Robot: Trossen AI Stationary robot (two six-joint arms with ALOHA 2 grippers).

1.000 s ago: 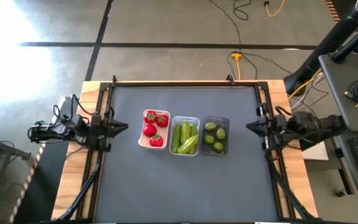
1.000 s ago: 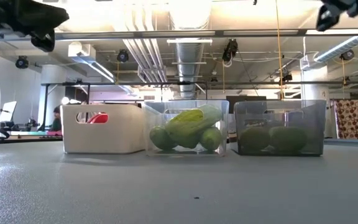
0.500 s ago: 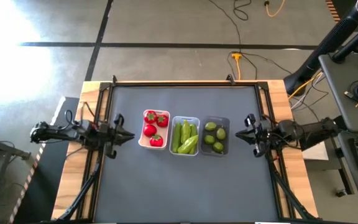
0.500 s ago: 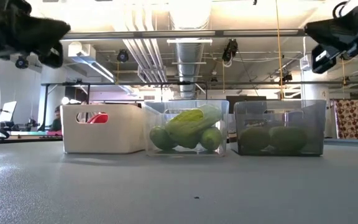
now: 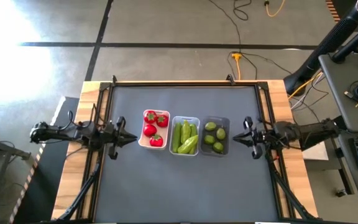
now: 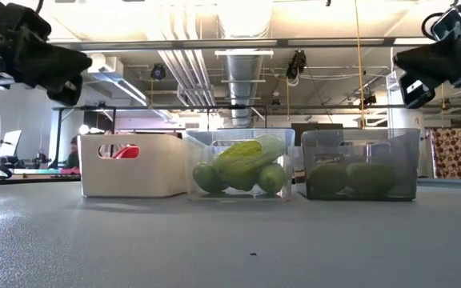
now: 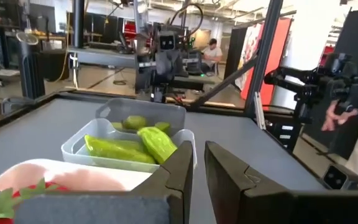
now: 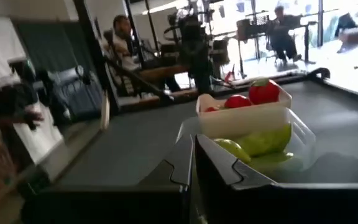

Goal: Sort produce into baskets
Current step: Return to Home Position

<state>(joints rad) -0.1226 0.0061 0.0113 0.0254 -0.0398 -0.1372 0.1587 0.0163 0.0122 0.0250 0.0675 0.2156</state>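
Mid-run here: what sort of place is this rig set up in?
Probably a robotics lab or workshop: exposed ceiling ducts, cables across a bare concrete floor, another robot rig and a seated person beyond the table.

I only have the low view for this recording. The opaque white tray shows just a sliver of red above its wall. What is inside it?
Observer: From above, the opaque white rounded tray holds only red round tomatoes with green tops.
Operator: Which arm is which in my upper corners?
Observer: The left tool hangs beside the white tray, the right tool beside the dark smoky grey tray; the wrist views show both shut and empty.
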